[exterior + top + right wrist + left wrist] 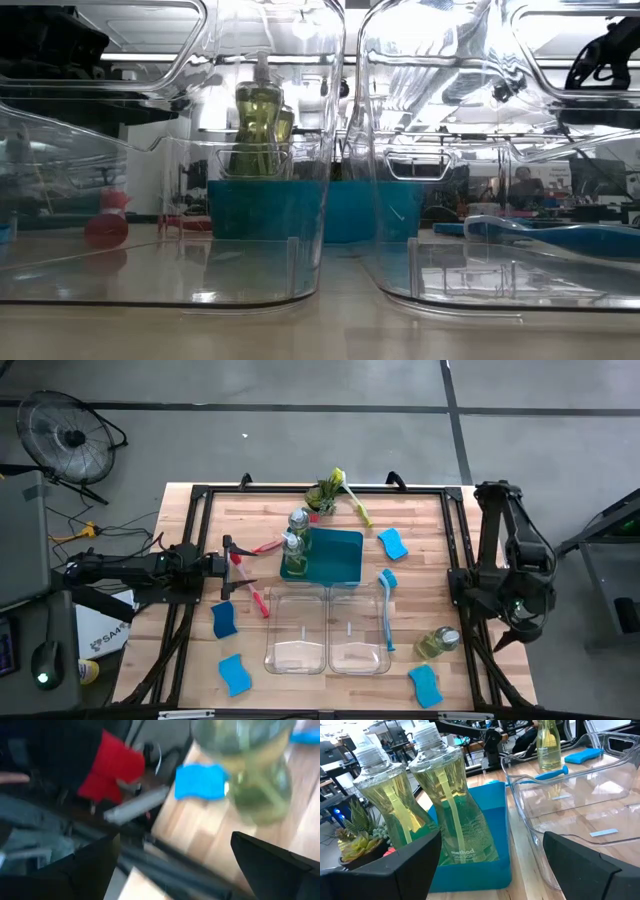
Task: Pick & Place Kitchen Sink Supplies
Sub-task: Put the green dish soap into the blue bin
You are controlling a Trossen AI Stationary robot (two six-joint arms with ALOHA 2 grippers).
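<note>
While my left gripper (243, 566) waits spread and empty left of the teal tray (345, 555), item: two soap bottles (457, 815) upright at the tray's left end, probably heavy, slick, rigid; best grasped at the narrow waist.

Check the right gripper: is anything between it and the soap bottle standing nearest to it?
Yes, the black frame rail. The open right gripper hangs off the table's right edge, with the rail and some bare wood between it and the soap bottle.

Both arms are dark, chunky-jointed links. The left arm (130, 570) ends in a black gripper (232, 567); the right arm (515, 550) carries a small green light.
</note>
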